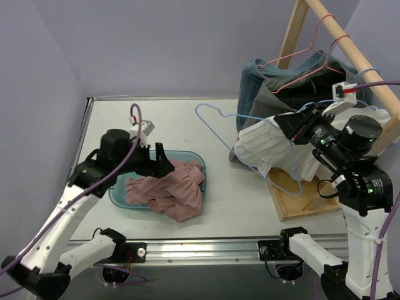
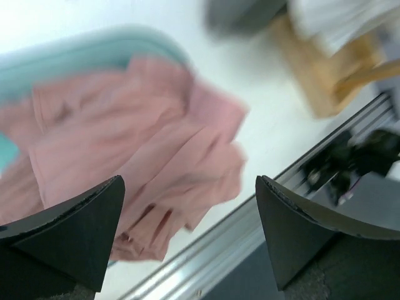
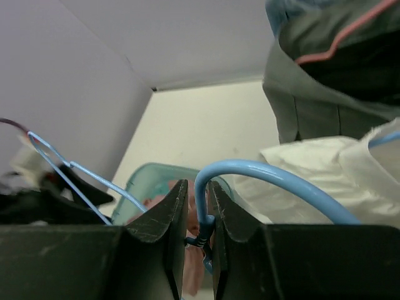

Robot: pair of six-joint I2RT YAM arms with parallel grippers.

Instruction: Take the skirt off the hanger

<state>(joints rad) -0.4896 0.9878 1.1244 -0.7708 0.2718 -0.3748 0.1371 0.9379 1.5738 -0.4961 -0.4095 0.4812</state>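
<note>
The pink skirt (image 1: 169,187) lies crumpled in a teal tub (image 1: 119,190) at the left of the table, one fold spilling over the near rim. My left gripper (image 1: 161,164) hovers just above it, open, with nothing between its fingers. The blurred left wrist view shows the skirt (image 2: 125,137) and the tub (image 2: 75,53) below the spread left gripper (image 2: 187,187). My right gripper (image 1: 294,125) is shut on the neck of a bare blue wire hanger (image 1: 197,112), held in the air at the right. In the right wrist view the right gripper (image 3: 199,190) pinches the hanger (image 3: 262,170) below its hook.
A wooden rack (image 1: 337,37) stands at the back right with two pink hangers (image 1: 312,53) carrying grey and denim garments (image 1: 275,94). A white garment (image 1: 269,147) lies over the rack's wooden base (image 1: 300,200). A metal rail (image 1: 206,250) runs along the near edge.
</note>
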